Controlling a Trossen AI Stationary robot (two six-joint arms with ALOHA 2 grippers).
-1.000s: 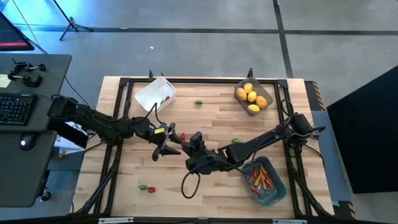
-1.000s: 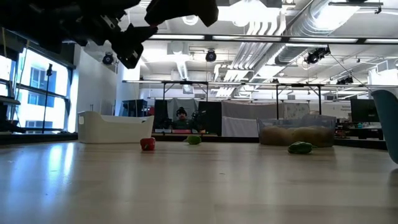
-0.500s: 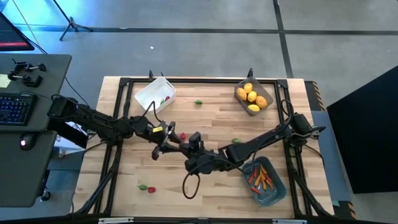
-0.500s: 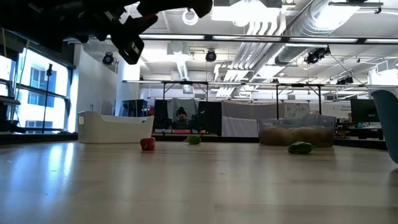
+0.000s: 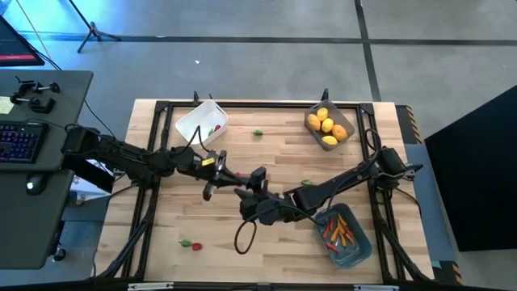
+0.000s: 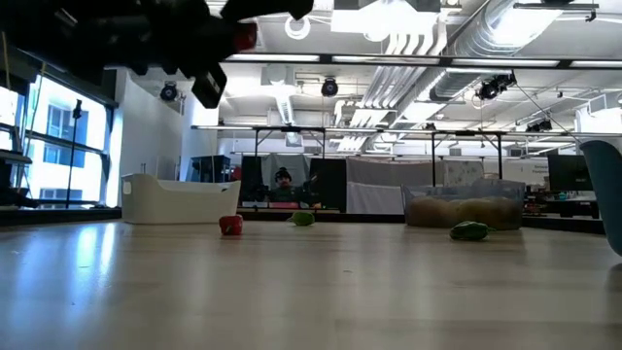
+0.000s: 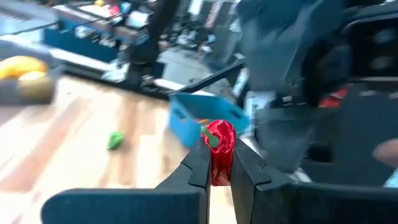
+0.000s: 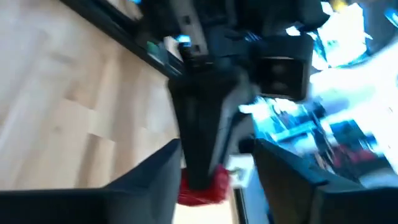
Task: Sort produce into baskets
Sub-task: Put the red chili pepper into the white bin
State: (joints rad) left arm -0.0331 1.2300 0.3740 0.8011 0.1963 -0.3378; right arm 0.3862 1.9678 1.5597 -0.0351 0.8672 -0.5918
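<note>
From above I see my two arms meeting over the middle of the wooden desk (image 5: 266, 145), the left pincer (image 5: 229, 179) nose to nose with the right pincer (image 5: 252, 187). A speck of red shows between them. Behind the left pincer sits the white basket (image 5: 201, 121), behind the right pincer's arm the blue-teal basket (image 5: 346, 236) with orange and red carrot-like pieces, and farther across, the grey basket (image 5: 329, 126) of yellow fruits. A loose red and green pair (image 5: 191, 244) lies on the near side of the pincers, one green piece (image 5: 306, 183) just beyond the right arm, another green piece (image 5: 257, 132) toward the far edge. At desk level, the dark arms hang high overhead with a red piece (image 6: 245, 37) held up among them; well below, a second red pepper (image 6: 230, 226) rests on the desk, with the white basket behind it and a person seated in the room beyond. Through my left wrist camera, the left pincer is clamped on a red toy pepper (image 7: 218, 144) with a green stem, its two fingers (image 7: 198, 169) pressed to either side. Through my right wrist camera, the right pincer stands apart, its fingers (image 8: 283, 167) wide on either side of the left pincer's dark tip, which carries the red pepper.
</note>
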